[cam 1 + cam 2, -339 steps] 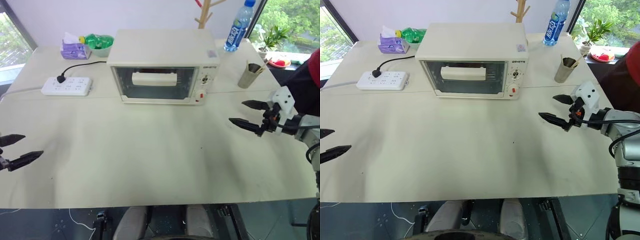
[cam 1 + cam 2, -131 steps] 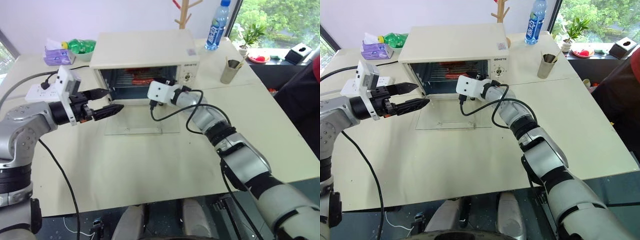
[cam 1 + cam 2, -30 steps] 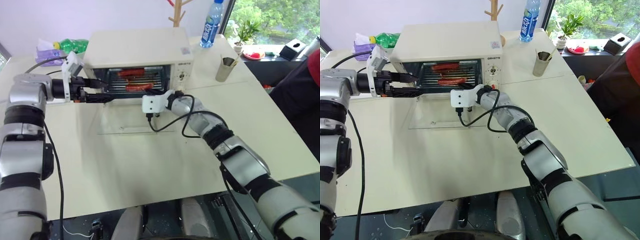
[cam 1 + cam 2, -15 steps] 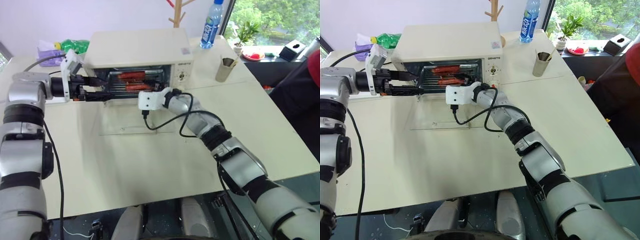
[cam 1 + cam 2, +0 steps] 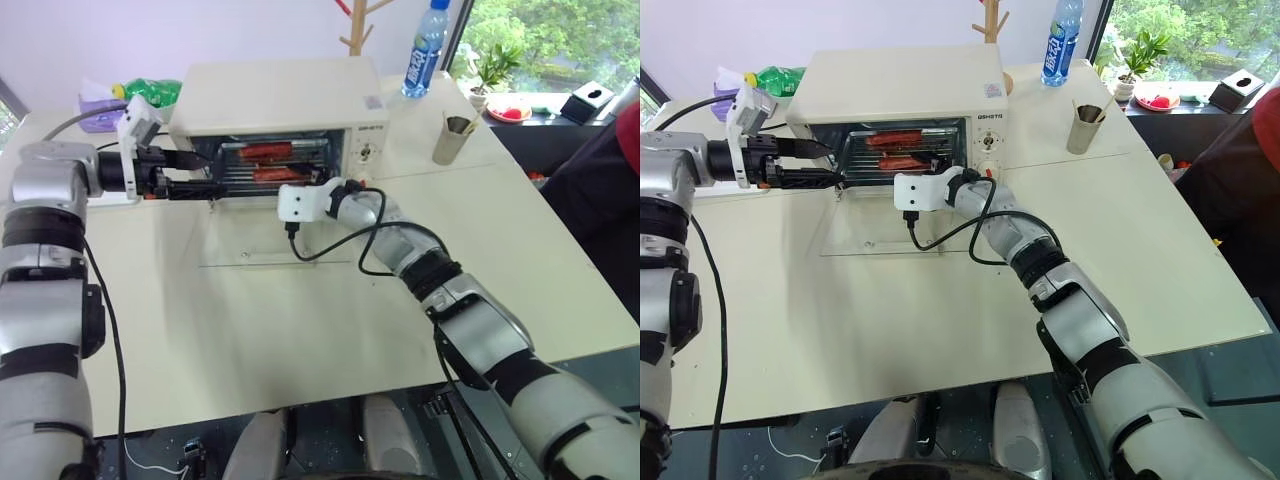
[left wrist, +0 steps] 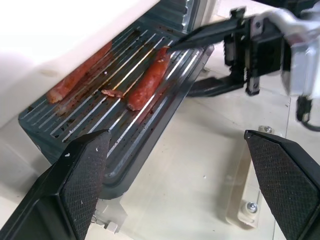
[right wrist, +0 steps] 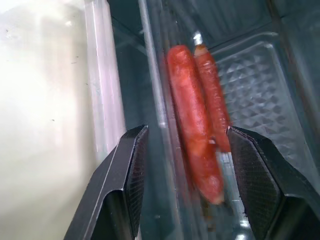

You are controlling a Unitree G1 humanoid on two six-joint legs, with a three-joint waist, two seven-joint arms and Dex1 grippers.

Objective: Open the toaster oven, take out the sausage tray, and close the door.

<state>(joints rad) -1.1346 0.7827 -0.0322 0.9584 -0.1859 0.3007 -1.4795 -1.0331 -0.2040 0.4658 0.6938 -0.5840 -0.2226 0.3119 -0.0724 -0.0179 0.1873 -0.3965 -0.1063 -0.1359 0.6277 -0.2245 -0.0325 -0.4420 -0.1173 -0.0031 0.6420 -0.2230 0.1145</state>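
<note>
Sausage tray (image 6: 120, 125) sits on its rails in the mouth of the toaster oven (image 5: 275, 100), its front edge poking slightly past the opening, with 2 reddish-brown sausages (image 6: 147, 80) lying lengthwise on the wire rack. From the left, the left gripper (image 5: 200, 172) reaches level toward the oven's left front corner, its 2 black fingers (image 6: 80, 185) spread wide, one above the other, holding nothing; the wrist view looks along them at the tray's left end, which lies between and just beyond the tips. The door (image 5: 270, 240), a clear glass panel, lies folded flat on the table (image 5: 300, 330) in front of the oven. To the right of centre, the right gripper (image 6: 202, 62) comes in at the tray's right front corner with its fingers (image 7: 127, 175) partly parted; one finger passes over the tray's rim near the nearer sausage and the other lies below the rim, though whether either is touching the metal cannot be told. Its wrist view shows both sausages through the gap between the pads. Farther right, a metal cup (image 5: 450, 140) and a blue-labelled bottle (image 5: 422, 55) stand well apart from the oven.
</note>
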